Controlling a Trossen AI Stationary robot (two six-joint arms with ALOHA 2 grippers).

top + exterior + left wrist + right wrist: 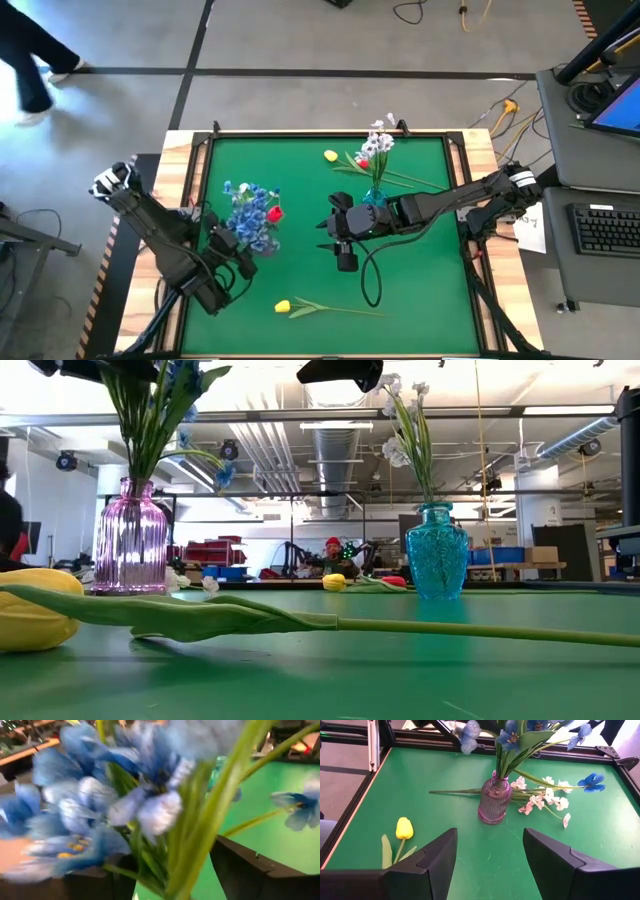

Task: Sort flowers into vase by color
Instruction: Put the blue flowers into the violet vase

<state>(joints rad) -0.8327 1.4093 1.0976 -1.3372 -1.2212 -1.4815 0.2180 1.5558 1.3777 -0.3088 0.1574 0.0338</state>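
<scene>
- What is under you?
- A green table [420, 290] with a wooden rim. Past it is a grey floor, with a desk and a keyboard [605, 228] to my right. Looking low across the table, I see a big workshop with pipes on the ceiling and shelves of boxes far back.
- Where are the flowers?
- Blue flowers [250, 215] stand in a pink vase [130, 538] on my left side, stems up. White flowers [380, 140] stand in a blue vase [436, 550] near the far side. One yellow tulip [283, 306] lies flat at the near edge, its stem stretching along that edge toward my right. Another yellow bud [330, 155] and a red one [362, 162] lie by the blue vase.
- And your grippers?
- My left gripper [243, 262] sits right by the blue flowers, fingers [250, 870] apart, with stems between them. I cannot tell if they touch. My right gripper [337, 232] hangs over the middle of the table, partly open and holding nothing.
</scene>
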